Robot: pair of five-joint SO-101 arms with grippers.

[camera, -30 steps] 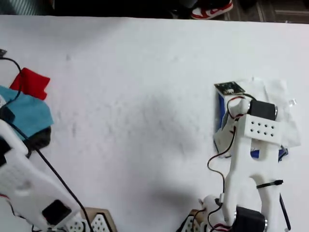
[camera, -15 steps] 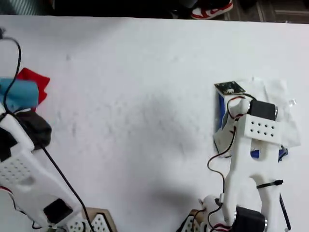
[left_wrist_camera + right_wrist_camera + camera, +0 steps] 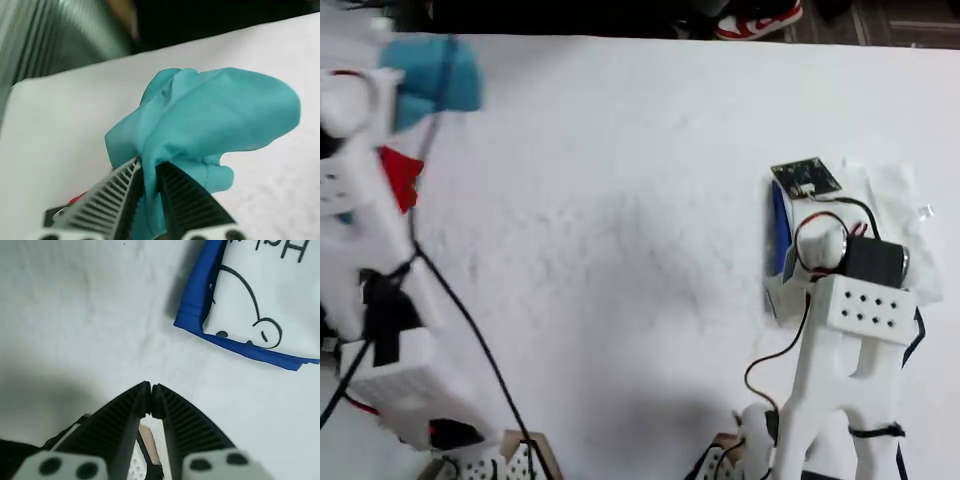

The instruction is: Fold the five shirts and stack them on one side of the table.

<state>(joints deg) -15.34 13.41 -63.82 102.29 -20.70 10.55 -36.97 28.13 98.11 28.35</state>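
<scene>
Left claw point(image 3: 149, 166) pinches one teal shirt point(image 3: 215, 115) at the worktop's point(image 3: 620, 200) ten o'clock. Right claw point(image 3: 150, 388), pressed together, hangs beside one blue-edged white shirt point(image 3: 260, 300) with black print, three o'clock.

Premises: robotics lab bench. Evidence: a white-covered counter point(image 3: 620, 200) with a left arm point(image 3: 365, 230) at 9 o'clock and a right arm point(image 3: 840, 370) at 5 o'clock, exposed wiring point(image 3: 448, 305), and a bare circuit board point(image 3: 807, 178) at 3 o'clock.

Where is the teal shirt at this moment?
The teal shirt is pinched in the left gripper, held above the table near its far left corner in the high view, just beyond the red shirt.
</scene>
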